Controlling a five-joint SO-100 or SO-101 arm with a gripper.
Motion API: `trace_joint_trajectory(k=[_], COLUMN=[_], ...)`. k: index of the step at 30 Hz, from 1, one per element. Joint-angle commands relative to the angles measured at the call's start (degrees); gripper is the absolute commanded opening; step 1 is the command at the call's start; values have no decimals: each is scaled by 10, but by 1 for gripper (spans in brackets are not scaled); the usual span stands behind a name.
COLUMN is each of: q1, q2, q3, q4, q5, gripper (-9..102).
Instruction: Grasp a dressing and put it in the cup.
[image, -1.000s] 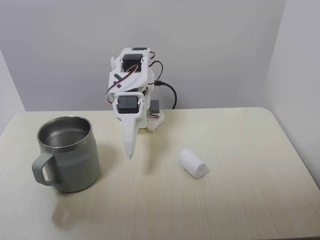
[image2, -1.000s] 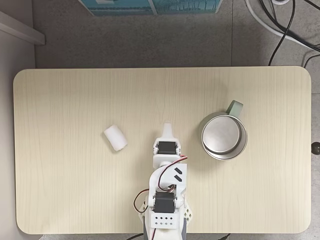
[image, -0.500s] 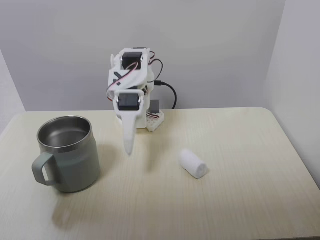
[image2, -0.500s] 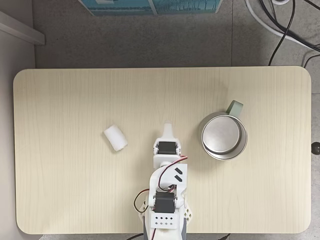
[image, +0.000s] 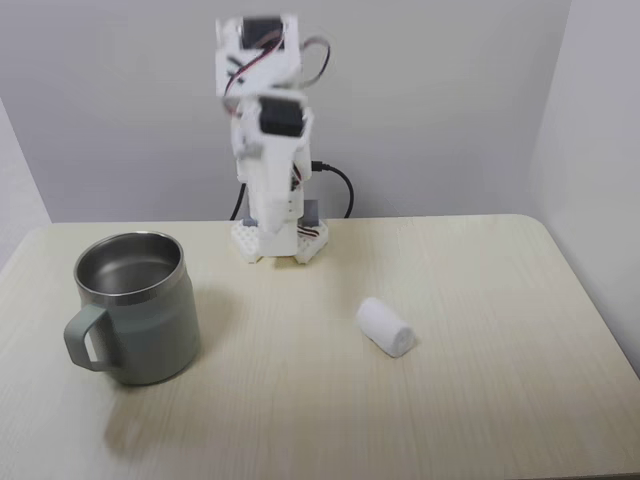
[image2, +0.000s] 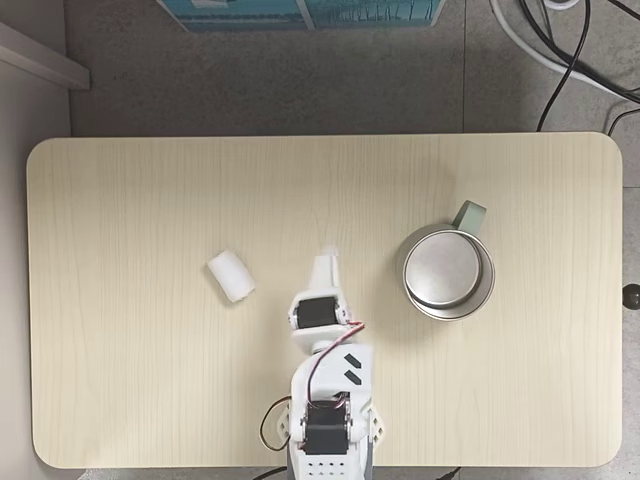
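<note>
The dressing (image: 386, 327) is a small white roll lying on its side on the table, right of centre in the front fixed view; it lies left of centre (image2: 231, 276) in the top-down fixed view. The cup (image: 150, 330), sage green with a steel inside, stands upright at the left, handle toward the front left; seen from above, the cup (image2: 468, 214) is at the right. My gripper (image: 268, 226) hangs in the air, blurred, its fingers together with nothing between them. It is between the two things (image2: 325, 259), touching neither.
The arm's base (image: 280, 242) sits at the back edge of the pale wooden table (image: 480, 290). Grey walls close in behind and to the right. Beyond the table, black cables (image2: 560, 60) and a blue box (image2: 300, 10) lie on the floor.
The arm has lifted sharply: the gripper rose from just above the table to well above it and swung a little toward the dressing's side. Dressing and cup have not moved.
</note>
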Motion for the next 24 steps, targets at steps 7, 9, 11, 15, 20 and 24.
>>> trace_joint_trajectory(k=[7, 9, 11, 15, 20, 24], q1=[-114, -136, -156, -190, -217, -238], q2=[172, 201, 252, 372, 501, 565], q3=[195, 207, 227, 264, 314, 321], q4=[202, 236, 280, 341, 339, 313], q5=[-251, -305, -358, -435, -448, -451], gripper=[9, 11, 13, 15, 16, 17])
